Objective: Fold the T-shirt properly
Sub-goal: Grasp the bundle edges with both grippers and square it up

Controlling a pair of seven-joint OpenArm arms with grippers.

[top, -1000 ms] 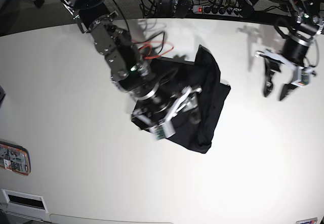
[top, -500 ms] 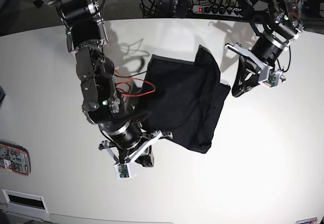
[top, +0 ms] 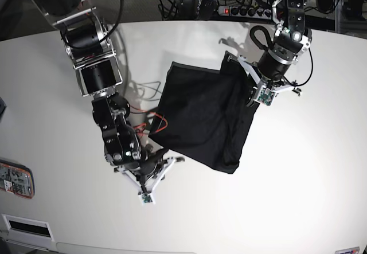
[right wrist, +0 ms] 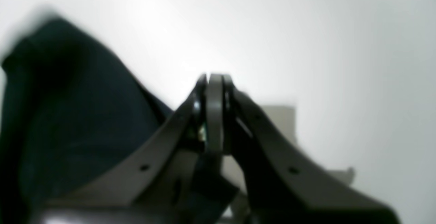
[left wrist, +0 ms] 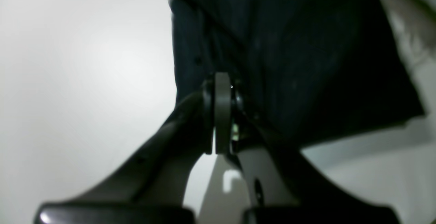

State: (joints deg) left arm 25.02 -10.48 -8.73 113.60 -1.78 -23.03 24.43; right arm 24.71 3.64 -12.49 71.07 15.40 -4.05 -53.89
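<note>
The black T-shirt (top: 200,110) lies partly folded on the white table (top: 298,179), with a doubled layer along its right side. My left gripper (top: 252,98) is at the shirt's upper right edge. In the left wrist view its jaws (left wrist: 221,81) are shut, tips against the dark cloth (left wrist: 289,47), with no cloth seen between them. My right gripper (top: 152,174) is low over the table just off the shirt's lower left corner. It is shut (right wrist: 214,81) on nothing, with the shirt (right wrist: 68,115) to its right.
A red cable (top: 157,119) loops from the right arm beside the shirt's left edge. A small orange-rimmed device (top: 14,179) lies at the table's left edge. A power strip (top: 246,11) and tangled cables sit behind the table.
My right arm left the top of the shirt, swung down to the lower left and shut. My left arm came in from the far right to the shirt's edge and shut.
</note>
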